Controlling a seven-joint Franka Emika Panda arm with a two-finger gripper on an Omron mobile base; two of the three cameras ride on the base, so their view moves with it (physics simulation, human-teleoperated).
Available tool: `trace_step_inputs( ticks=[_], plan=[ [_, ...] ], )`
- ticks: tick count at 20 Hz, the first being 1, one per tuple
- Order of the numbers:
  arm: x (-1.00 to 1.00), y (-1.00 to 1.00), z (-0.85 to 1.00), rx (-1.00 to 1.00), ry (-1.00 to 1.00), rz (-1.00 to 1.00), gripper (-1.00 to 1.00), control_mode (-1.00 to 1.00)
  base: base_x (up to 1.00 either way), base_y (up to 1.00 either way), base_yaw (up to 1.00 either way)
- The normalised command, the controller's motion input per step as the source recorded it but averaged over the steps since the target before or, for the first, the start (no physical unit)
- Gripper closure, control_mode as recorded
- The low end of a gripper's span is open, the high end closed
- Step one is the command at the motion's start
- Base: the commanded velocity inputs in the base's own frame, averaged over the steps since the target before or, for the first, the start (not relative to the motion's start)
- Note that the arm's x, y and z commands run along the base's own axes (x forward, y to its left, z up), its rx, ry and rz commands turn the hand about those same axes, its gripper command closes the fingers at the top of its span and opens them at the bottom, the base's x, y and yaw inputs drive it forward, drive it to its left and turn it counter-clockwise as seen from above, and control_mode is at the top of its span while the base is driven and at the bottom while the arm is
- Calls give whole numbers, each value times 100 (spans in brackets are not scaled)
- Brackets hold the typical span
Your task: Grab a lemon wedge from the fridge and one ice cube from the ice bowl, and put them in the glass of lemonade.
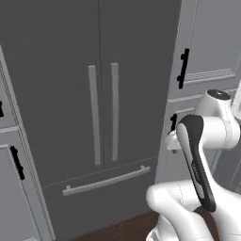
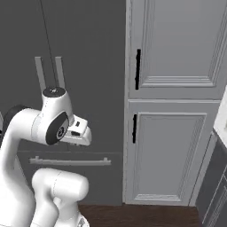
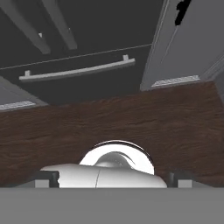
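The big dark grey fridge (image 1: pixel 94 94) stands right in front of the robot with its 2 doors shut. 2 long grey bar handles (image 1: pixel 104 113) run up and down, side by side, where the doors meet. Below them is the bottom drawer (image 1: pixel 106 195) with a long handle (image 1: pixel 107 181) lying across it, and it is shut too.

Light grey cabinets (image 2: pixel 173 102) with black handles (image 2: pixel 137 68) stand just beside the fridge.

The gripper (image 3: pixel 113 178) points down at the brown wood floor (image 3: pixel 109 122). Its fingers (image 3: pixel 46 177) are spread wide apart and hold nothing.
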Motion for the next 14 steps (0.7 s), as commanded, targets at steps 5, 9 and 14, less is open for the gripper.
trace_step_inputs(
  ticks=[5,9,14],
  plan=[
    [0,0,0,0,0,0,-100,100,0,32,29],
    [0,0,0,0,0,0,-100,100,-64,2,14],
    [0,0,0,0,0,0,-100,100,-55,-4,29]
  ],
)
